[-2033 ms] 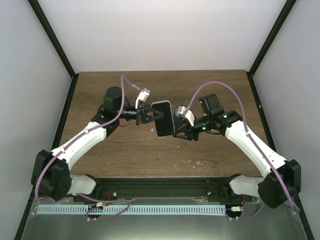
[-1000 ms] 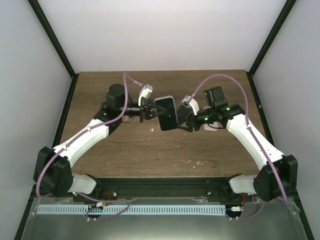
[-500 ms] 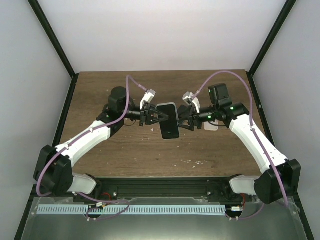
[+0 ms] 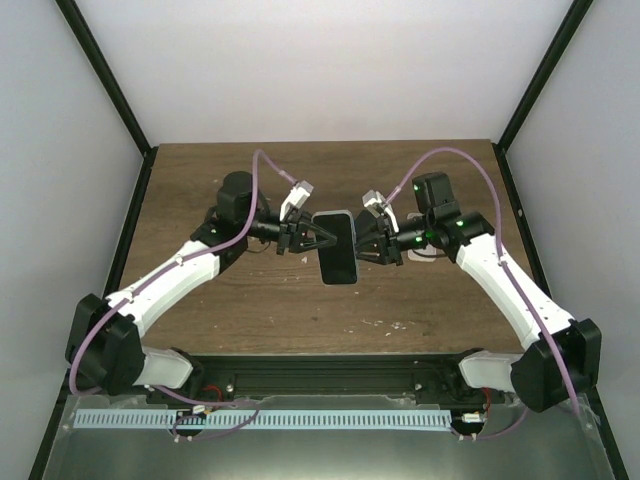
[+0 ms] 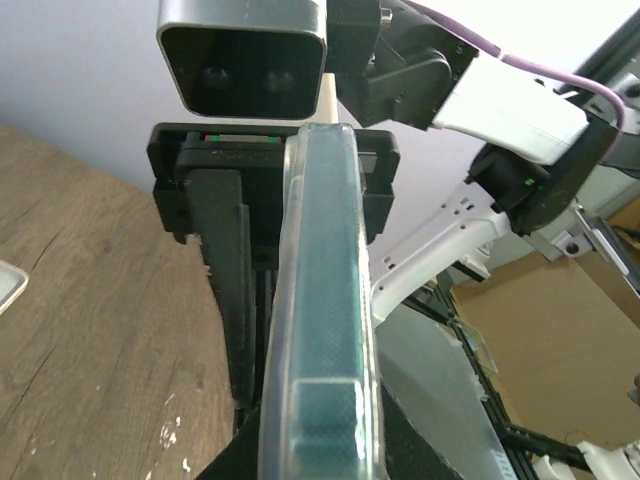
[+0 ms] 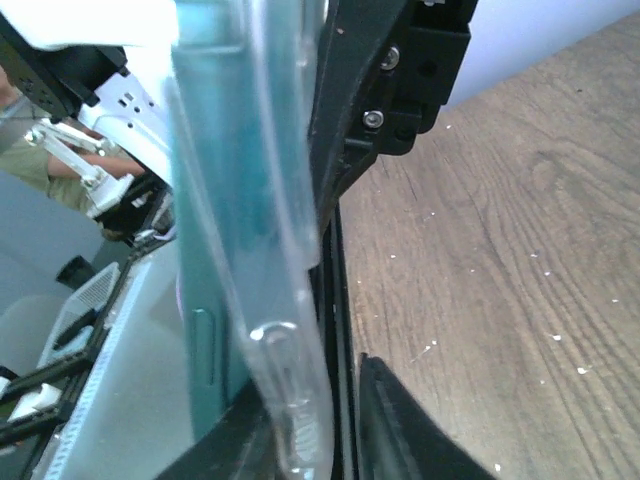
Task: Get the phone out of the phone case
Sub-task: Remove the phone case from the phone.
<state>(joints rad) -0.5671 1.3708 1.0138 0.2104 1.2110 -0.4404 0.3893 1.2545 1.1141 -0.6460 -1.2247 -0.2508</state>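
While both arms hold work off table [image 4: 300,300], you're mid-task: phone [image 4: 338,262] not yet out of phone case [image 6: 272,220] (clear rim wraps teal body in both wrist views). Cased phone hangs above middle of table, dark face up. Left gripper [image 4: 312,238] pinches its left edge, jaws tight. Right gripper [image 4: 365,243] straddles right edge; can't tell if jaws bite or only bracket. Your next move, by my read: seat right grip on case rim alone, then peel while left braces.
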